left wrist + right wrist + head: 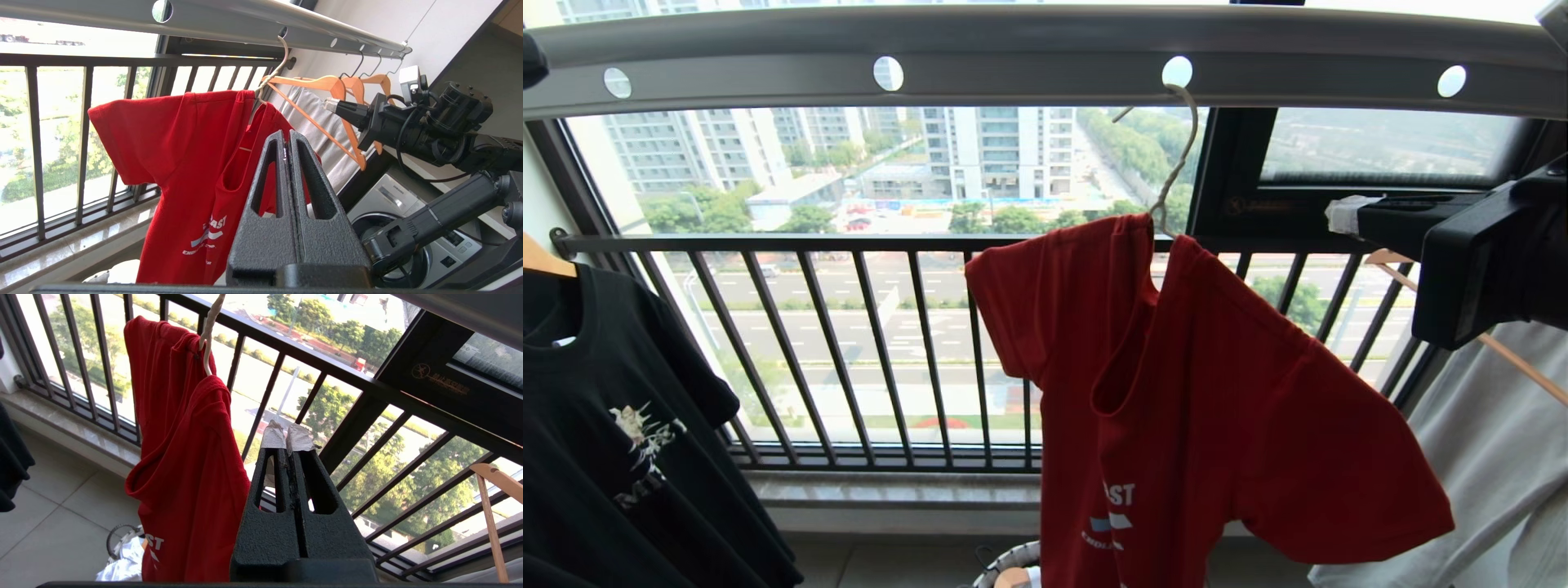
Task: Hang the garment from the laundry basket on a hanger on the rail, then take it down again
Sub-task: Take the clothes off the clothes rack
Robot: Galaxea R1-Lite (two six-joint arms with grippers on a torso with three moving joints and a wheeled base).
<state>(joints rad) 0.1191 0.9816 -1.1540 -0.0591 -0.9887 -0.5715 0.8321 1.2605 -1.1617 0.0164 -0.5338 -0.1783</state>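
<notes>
**Shirt up on the rail, both pincers pressed together and empty**

Right up against our lens sits the right gripper (1339,216), its taped tips closed flat on nothing, hovering just to the right of the hanging shirt. Our left gripper (287,136) shows only from its own wrist camera: pebbled black fingers pressed together, empty too, pointing at the shirt from near by.

And there's our red T-shirt (1176,408), draped on the wire hanger (1172,175), whose big curved hook sits in one of the round holes of the grey metal rail (1029,57). We'd call the hanging half done; the take-down looks to be next.

What could trip us up? That hanger is thin, twisted wire, light and springy, so a nudge from a closed fingertip could set it swinging and make the neck hard to catch. The shirt hangs lopsided, soft cotton bunched at the collar with one shoulder riding higher, so a tug on the cloth alone may slide it off the smooth wire. Lift at a slant and the hook could snag in its hole.

Below, the woven laundry basket (1009,567) peeks in at the bottom edge. A black printed T-shirt (613,425) hangs to our left, a pale garment (1494,457) on a wooden hanger (1462,322) to our right.
</notes>
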